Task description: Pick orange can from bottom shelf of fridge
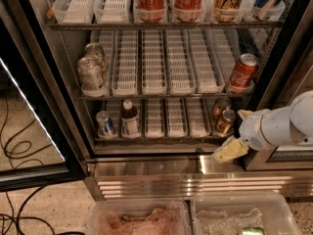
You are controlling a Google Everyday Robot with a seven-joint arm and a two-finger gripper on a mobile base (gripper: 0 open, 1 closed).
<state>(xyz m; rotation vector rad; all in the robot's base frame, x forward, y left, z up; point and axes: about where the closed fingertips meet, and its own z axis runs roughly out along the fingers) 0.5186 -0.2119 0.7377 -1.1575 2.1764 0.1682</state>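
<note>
Currently hand spread, empty — just right of front orange can on bottom shelf of fridge. Twin can behind, partly hidden. Red can above reads Coca-Cola — top-rack bottles cut off.

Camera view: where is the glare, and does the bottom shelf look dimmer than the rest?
Camera view: glare streaks the ribbed steel base of the fridge, and a bright strip lines the door edge at left. Camera view: the bottom shelf lies in shade under the rack above, though the front orange can glints. The end effector, low right just outside that shelf, is evenly lit.
</note>
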